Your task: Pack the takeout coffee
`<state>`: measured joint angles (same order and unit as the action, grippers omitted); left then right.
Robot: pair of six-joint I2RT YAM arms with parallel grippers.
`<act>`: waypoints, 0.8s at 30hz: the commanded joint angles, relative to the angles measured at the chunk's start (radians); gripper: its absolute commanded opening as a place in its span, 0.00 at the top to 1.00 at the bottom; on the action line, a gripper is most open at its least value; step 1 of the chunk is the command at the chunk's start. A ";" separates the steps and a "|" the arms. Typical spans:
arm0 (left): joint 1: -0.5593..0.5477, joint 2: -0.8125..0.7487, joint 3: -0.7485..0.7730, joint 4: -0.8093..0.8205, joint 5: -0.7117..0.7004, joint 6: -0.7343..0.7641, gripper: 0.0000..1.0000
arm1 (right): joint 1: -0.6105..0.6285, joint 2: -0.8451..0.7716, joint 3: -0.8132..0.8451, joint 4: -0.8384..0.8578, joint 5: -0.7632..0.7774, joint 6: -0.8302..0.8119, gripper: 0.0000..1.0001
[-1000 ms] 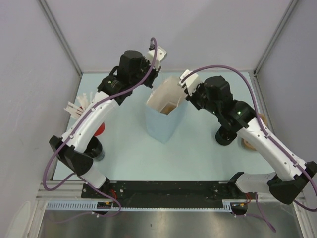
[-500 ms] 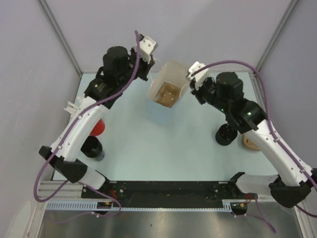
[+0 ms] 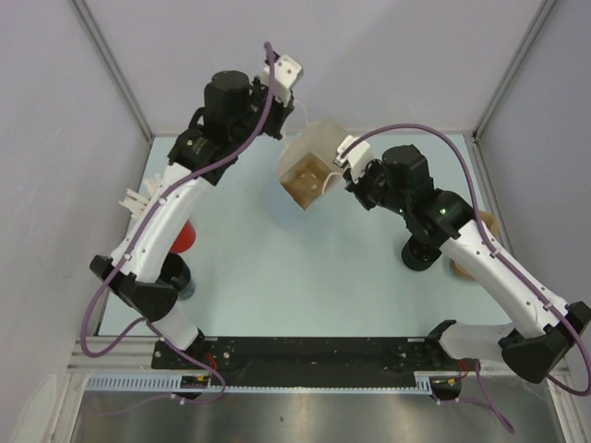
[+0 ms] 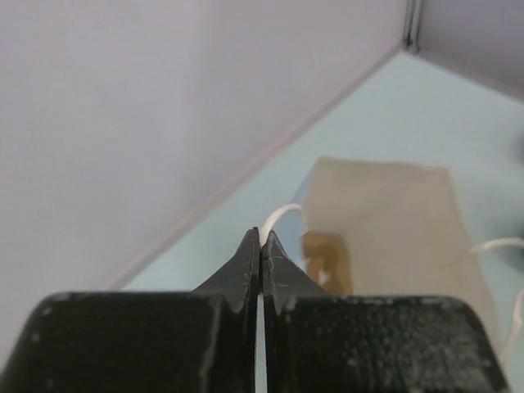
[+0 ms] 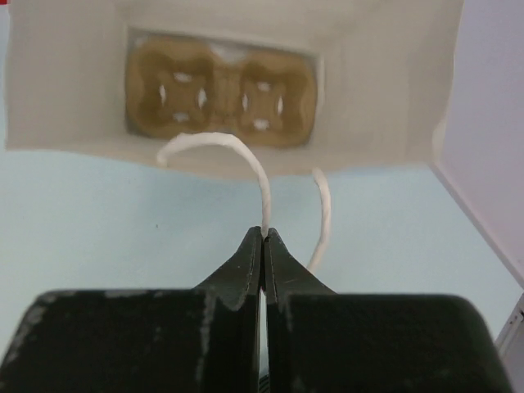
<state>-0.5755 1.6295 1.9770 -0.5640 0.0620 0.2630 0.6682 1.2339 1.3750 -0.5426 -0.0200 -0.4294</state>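
You're holding the bag [image 3: 317, 140] open, left pincer [image 4: 260, 237] and right pincer [image 5: 264, 236] pinched shut on its handles [image 5: 246, 160], while the takeout coffee [image 3: 420, 252] is sitting on the worktop [image 3: 268, 268] under your right arm [image 3: 494, 263] — likely needing one pincer freed.

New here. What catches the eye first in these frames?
The paper bag at the far middle of the table, mouth open, each white cord handle pinched in a shut tool: left tool, right tool. A brown pulp carrier lies at its bottom. A black cup stands outside the bag, by the right arm.
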 commanded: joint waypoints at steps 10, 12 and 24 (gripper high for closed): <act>0.003 -0.109 -0.137 -0.016 0.209 0.067 1.00 | 0.034 -0.123 -0.212 -0.195 -0.282 -0.135 1.00; 0.003 -0.144 -0.191 -0.039 0.255 0.079 1.00 | 0.054 -0.143 -0.267 -0.211 -0.301 -0.149 1.00; -0.023 -0.223 -0.333 -0.157 0.452 0.133 1.00 | 0.171 -0.188 -0.404 -0.312 -0.293 -0.200 1.00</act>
<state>-0.5884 1.4746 1.6283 -0.7033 0.4164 0.3611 0.8299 1.0794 0.9684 -0.8349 -0.3119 -0.6121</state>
